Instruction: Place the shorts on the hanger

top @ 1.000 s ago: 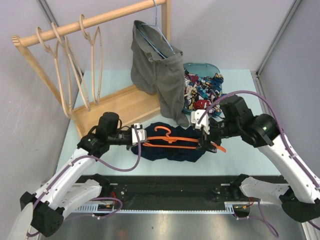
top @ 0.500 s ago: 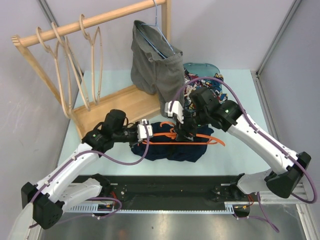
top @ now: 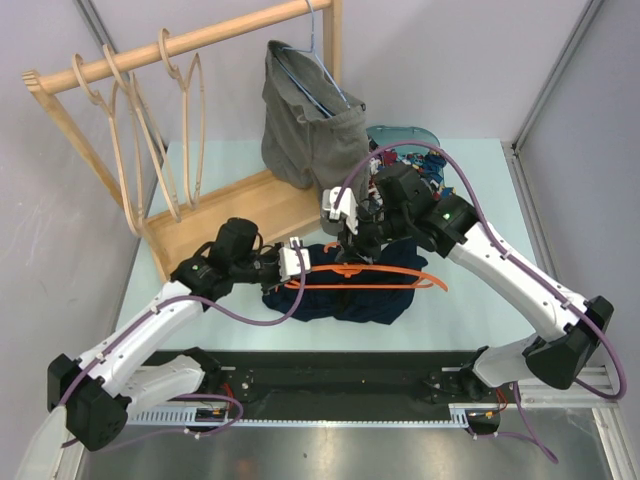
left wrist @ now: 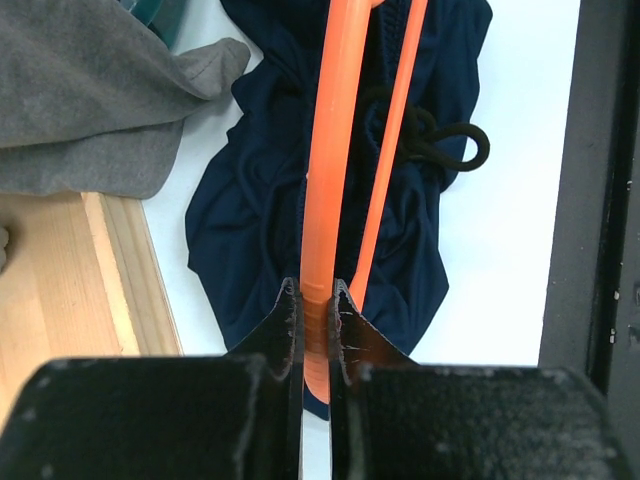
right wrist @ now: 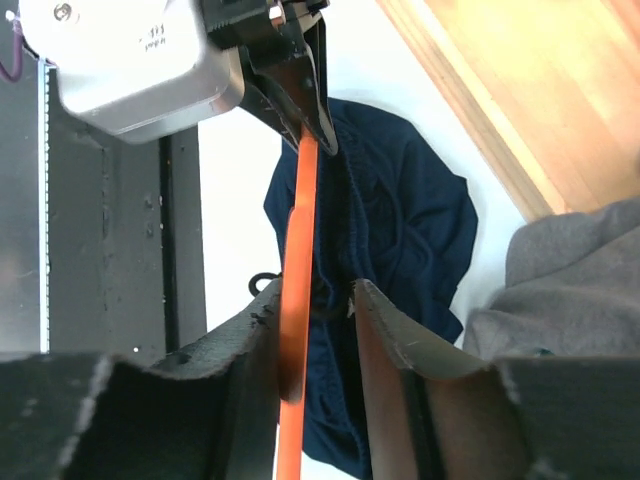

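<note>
The dark navy shorts point(top: 340, 298) lie crumpled on the table in front of the rack base, also seen in the left wrist view point(left wrist: 250, 200) and the right wrist view point(right wrist: 410, 210). The orange hanger point(top: 385, 272) is held above them. My left gripper point(top: 300, 262) is shut on the hanger's left end point(left wrist: 325, 150), the bar pinched between its fingertips point(left wrist: 316, 295). My right gripper point(top: 352, 248) hovers over the hanger's middle, near the hook. Its jaws point(right wrist: 312, 290) stand partly open around the orange bar point(right wrist: 298, 250), which lies against one finger, with navy fabric below the gap.
A wooden rack point(top: 190, 40) with pale wooden hangers point(top: 120, 110) stands at the back left, its base board point(top: 250, 205) just behind the shorts. Grey shorts point(top: 315, 150) hang on a blue wire hanger. A teal bin of colourful clothes point(top: 415, 165) sits behind my right arm.
My right arm has swung left from the hanger's right end to its middle, and its jaws have narrowed. The left gripper has kept its grip and stayed nearly in place.
</note>
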